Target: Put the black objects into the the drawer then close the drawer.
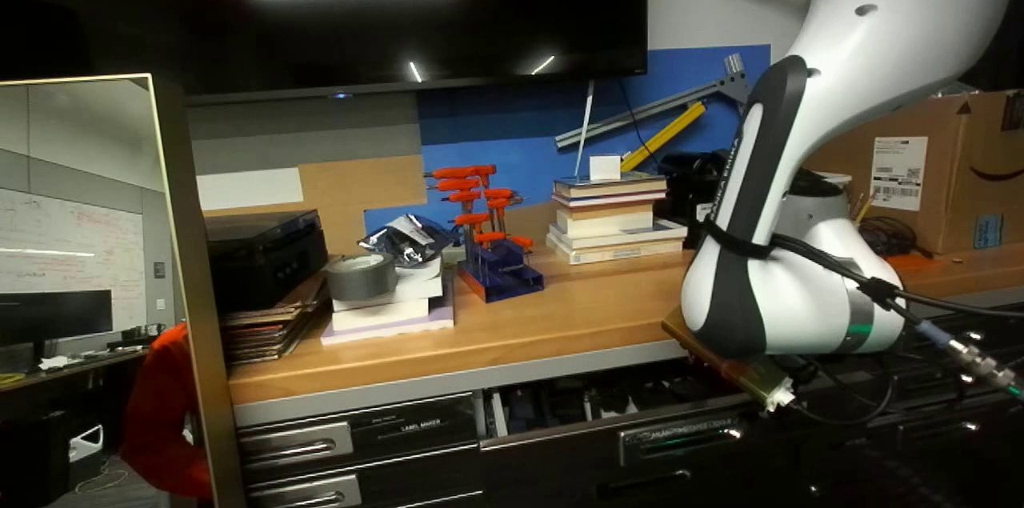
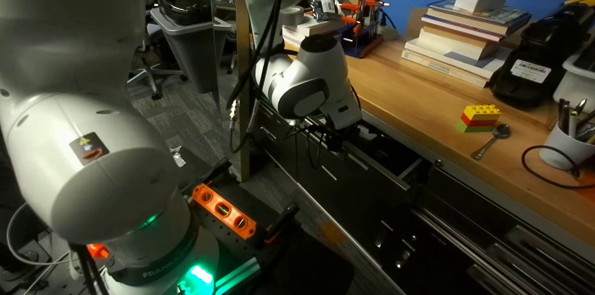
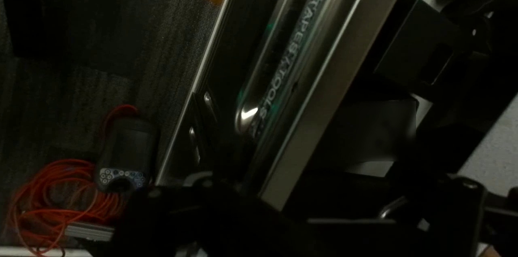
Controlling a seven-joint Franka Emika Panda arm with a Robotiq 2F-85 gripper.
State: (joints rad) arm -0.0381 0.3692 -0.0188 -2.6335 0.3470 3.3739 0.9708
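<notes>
The drawer stands open below the worktop in both exterior views, its front panel (image 1: 552, 468) (image 2: 367, 183) facing out. In the wrist view its pale front rim (image 3: 332, 87) runs diagonally. Dark items lie inside, including a black slotted block (image 3: 425, 42); I cannot tell which are the task's black objects. My gripper (image 2: 337, 141) is over the drawer's front edge. In the wrist view its black jaws (image 3: 319, 216) stand at bottom left and right. The space between them is too dark to show the fingertips or anything held.
The wooden worktop (image 2: 409, 109) overhangs the drawer. On it are stacked books (image 1: 608, 220), a rack of red hex keys (image 1: 500, 276), a toy brick block (image 2: 479, 118), a spoon (image 2: 485, 141) and a cup (image 2: 565, 146). Orange cable (image 3: 64, 200) lies on the floor.
</notes>
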